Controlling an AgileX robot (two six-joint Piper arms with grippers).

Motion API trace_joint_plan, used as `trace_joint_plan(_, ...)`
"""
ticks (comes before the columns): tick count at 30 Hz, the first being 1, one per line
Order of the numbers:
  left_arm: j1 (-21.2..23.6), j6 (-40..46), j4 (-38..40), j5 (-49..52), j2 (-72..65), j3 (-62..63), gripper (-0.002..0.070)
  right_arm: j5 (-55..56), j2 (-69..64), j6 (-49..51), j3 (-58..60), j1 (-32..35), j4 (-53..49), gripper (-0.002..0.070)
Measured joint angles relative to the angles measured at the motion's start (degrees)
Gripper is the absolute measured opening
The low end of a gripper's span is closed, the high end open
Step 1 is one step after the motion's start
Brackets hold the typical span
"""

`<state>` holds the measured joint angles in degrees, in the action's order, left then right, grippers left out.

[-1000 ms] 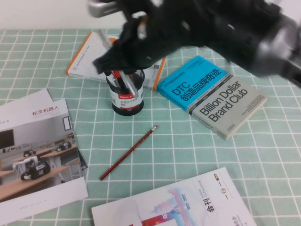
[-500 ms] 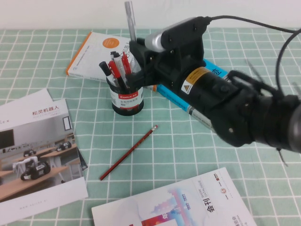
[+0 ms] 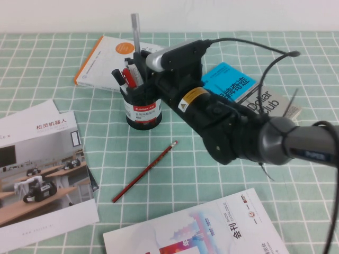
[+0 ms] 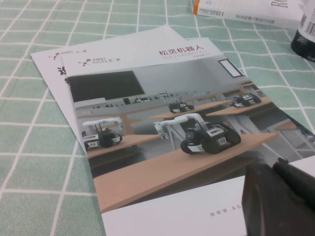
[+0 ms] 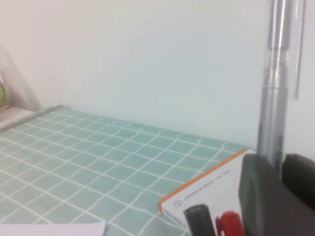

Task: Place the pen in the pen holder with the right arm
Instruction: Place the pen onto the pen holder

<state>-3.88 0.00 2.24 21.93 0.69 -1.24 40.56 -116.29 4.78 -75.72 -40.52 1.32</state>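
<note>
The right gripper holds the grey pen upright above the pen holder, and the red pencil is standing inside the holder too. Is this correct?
Not entirely. The red pencil lies flat on the table in front of the pen holder, as the high view shows. The rest holds: the right gripper holds the grey pen upright above the holder.

pen upright over pen holder | right gripper above holder | pencil in front
</note>
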Motion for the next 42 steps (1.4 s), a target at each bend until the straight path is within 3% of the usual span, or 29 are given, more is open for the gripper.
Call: trace_joint_plan(42,0.0,0.0,0.0,0.0,0.0,0.0,-0.0006,0.02,-7.87,0.0,-7.65,1.03,-0.11,0.0032)
